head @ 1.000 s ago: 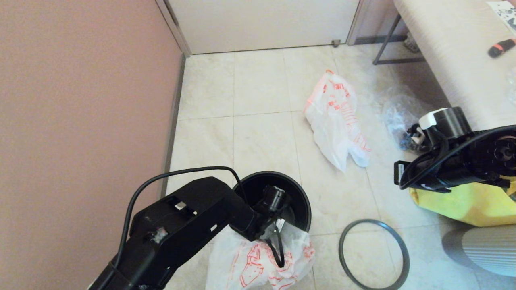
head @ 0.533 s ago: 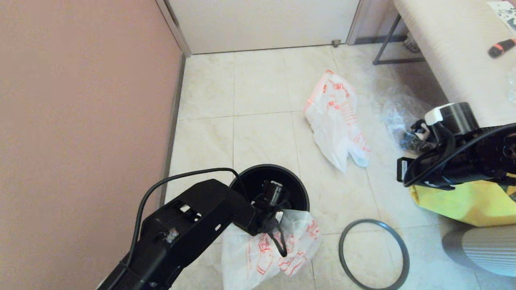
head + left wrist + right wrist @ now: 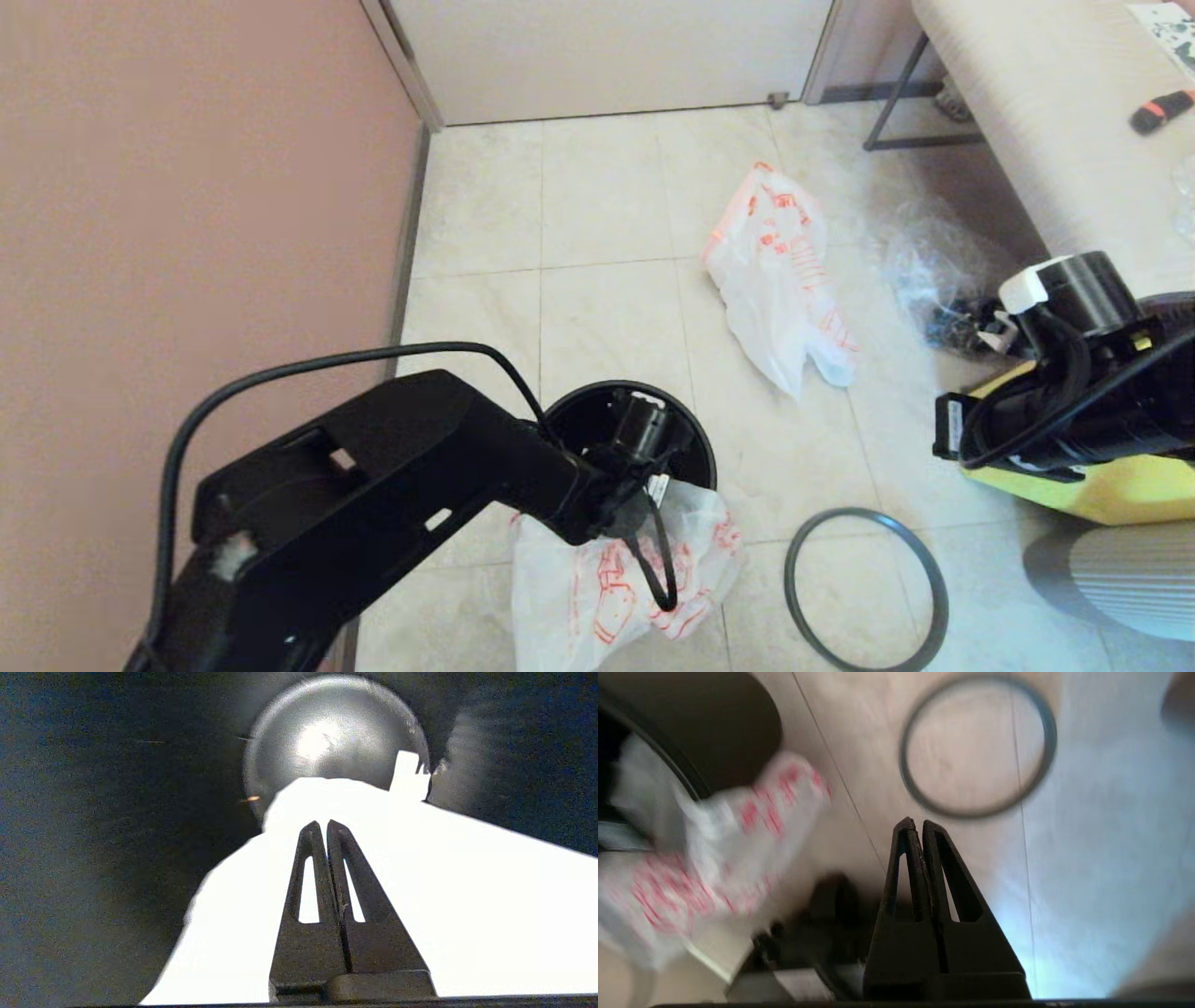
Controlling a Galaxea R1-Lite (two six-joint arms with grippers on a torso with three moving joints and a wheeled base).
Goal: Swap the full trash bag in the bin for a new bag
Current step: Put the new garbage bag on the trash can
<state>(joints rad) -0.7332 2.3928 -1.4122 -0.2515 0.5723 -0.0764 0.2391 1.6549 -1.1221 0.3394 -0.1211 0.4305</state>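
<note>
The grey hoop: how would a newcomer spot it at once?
Start at the black bin in the middle of the tiled floor. Just to its right, nearer the robot, the grey hoop lies flat on the tiles. It is the only thin open ring, apart from the crumpled printed bags.

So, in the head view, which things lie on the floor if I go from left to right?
The black bin → the grey hoop lying flat on the tiles → the yellow bag at the right edge. I leave out the two printed white bags, since they overlap the others in this order.
</note>
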